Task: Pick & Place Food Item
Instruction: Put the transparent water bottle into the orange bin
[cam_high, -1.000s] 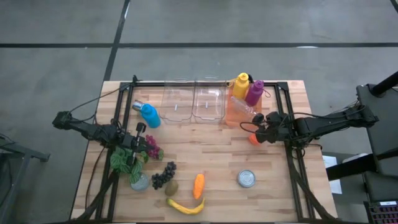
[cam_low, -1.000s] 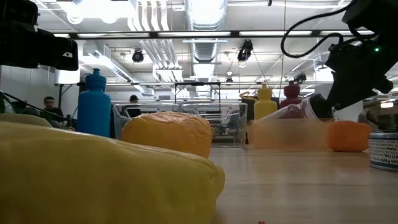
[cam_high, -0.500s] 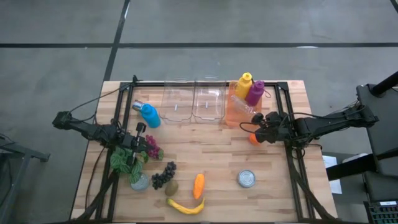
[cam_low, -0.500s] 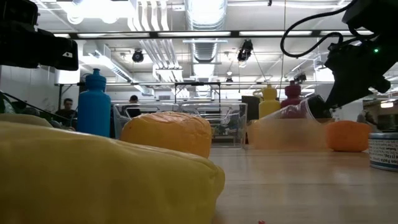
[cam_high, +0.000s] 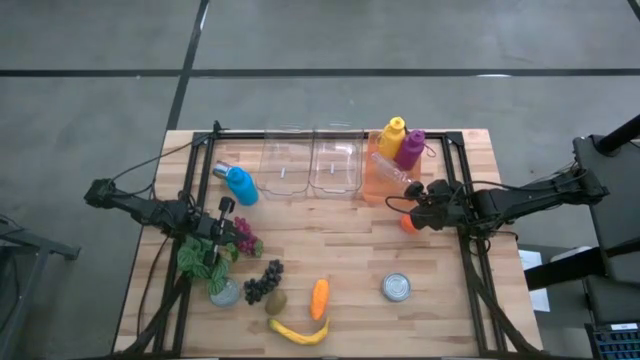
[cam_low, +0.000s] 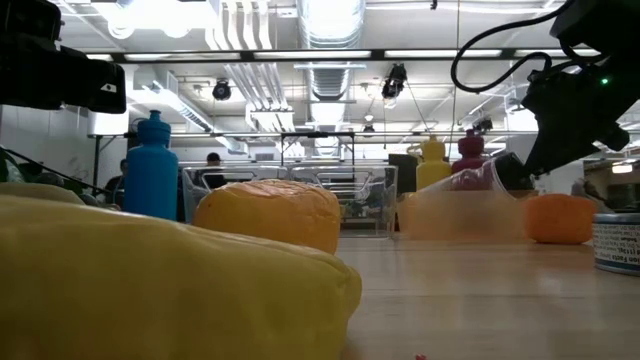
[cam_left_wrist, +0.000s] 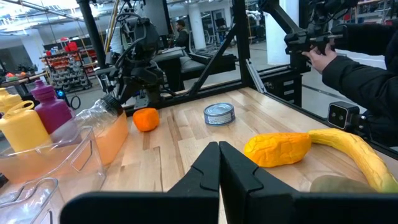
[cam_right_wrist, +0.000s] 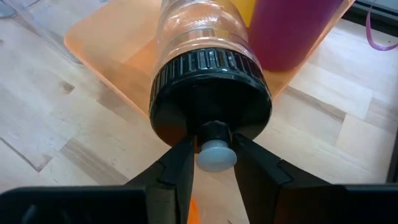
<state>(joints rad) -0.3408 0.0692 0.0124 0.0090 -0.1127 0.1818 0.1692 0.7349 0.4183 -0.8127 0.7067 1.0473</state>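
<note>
Writing: no brand, label or lettering can be read on any object; the tin's side band is too blurred to make out.
Surface: a pale wooden slatted table (cam_high: 350, 250) with a black metal frame along its edges.
Room: a grey concrete floor around the table; beyond it, a workshop hall with ceiling ducts and strip lights, shelving, and a person's dark-sleeved hand (cam_left_wrist: 323, 59) holding a black device.
Right gripper (cam_right_wrist: 214, 155): at the table's right side, fingers clamped on the small white knob of the black screw cap of a clear ribbed plastic bottle (cam_high: 393, 171), which lies tilted over an orange translucent bin (cam_high: 375, 185).
Left gripper (cam_left_wrist: 219, 163): fully closed on nothing, hovering at the table's left side near the green leafy sprig (cam_high: 197, 256).
Food items: a small round orange fruit (cam_high: 407, 223) just beside the right gripper; an orange carrot (cam_high: 319, 297), a yellow banana (cam_high: 300, 332), dark grapes (cam_high: 264, 281) and a brown kiwi (cam_high: 277, 301) near the front edge.
Other things: a silver tin can (cam_high: 397, 288), a blue bottle (cam_high: 239, 184), two clear bins (cam_high: 310, 165), a yellow bottle (cam_high: 389, 134) and a magenta bottle (cam_high: 409, 148).
</note>
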